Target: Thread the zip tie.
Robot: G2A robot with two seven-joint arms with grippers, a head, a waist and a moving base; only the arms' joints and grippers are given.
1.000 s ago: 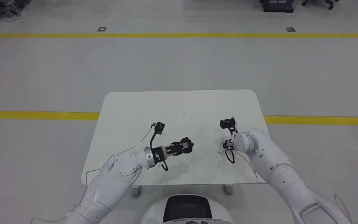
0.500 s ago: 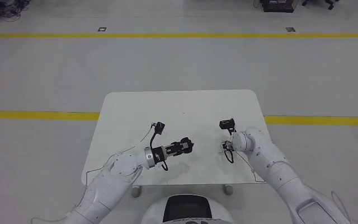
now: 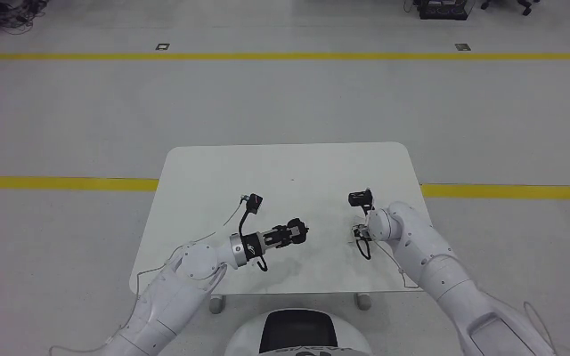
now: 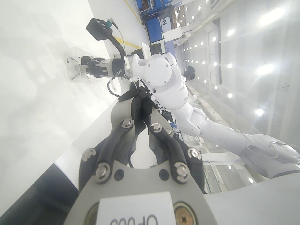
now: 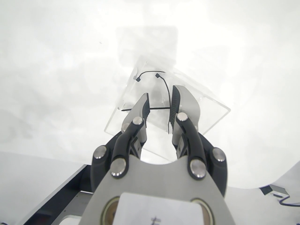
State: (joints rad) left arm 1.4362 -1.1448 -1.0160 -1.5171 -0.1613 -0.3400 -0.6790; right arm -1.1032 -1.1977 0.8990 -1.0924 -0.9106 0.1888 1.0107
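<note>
Zip tie point(image 5: 166, 90): lies in clear tray point(image 5: 211, 108) on surface point(image 3: 267, 169). Right pincer point(image 5: 160, 91): open, straddling it, apparently poised for pickup. Left pincer point(image 4: 141, 104): closed, parked aside, likely clearing access.

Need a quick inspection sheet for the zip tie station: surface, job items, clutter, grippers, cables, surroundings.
Surface: white table with rounded corners.
Job's things: black zip ties lying on a clear acrylic stand.
Clutter: nothing seen.
Grippers: right gripper open, low over the zip ties; left gripper shut and apart from the stand; cannot tell if it holds anything.
Cables: thin camera cable on the left wrist, cable loop at the right wrist.
Surroundings: grey floor with yellow lines.
</note>
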